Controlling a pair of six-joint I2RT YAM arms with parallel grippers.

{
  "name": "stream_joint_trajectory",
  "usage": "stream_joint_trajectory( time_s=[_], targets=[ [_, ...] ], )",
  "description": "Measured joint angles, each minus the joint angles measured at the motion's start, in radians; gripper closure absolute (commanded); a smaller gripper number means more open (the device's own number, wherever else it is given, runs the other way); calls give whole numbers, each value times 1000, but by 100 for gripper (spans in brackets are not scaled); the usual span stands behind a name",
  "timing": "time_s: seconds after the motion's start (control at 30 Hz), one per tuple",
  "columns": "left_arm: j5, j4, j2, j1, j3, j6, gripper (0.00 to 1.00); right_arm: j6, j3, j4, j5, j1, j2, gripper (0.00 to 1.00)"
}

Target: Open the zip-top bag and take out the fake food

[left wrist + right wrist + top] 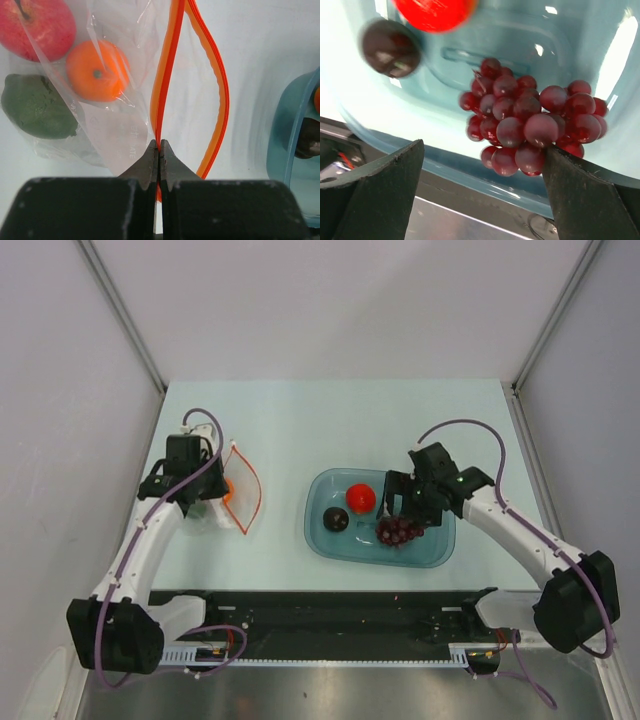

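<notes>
**Pale blue-green desk [300, 420], grey walls [330, 300]: my left claw [158, 146] pinches the zip-top bag [117, 145] at left.**
Its orange zip strip [167, 75] runs near-to-far, mouth gaping rightward at the teal tub [318, 532]; my right claw [482, 152] hangs spread above grapes [530, 120] there.

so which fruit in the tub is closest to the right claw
The dark-red grapes, in the teal tub below the open right claw. The red fruit and the dark round one sit farther left.
</notes>
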Motion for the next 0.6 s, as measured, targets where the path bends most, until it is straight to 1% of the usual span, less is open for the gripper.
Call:
stream_joint_trajectory(
  time_s=[0.1,0.27,0.5,0.6],
  targets=[
    [0,0,-25,0,-16,0,100,31,22,50,9,30,0,0],
    [13,8,-49,0,-37,0,100,76,129,185,43,145,36,0],
    [27,42,-64,0,-71,-2,100,120,301,454,55,270,233,0],
    [41,54,-88,0,-96,-8,100,127,384,539,41,319,356,6]
  ],
)
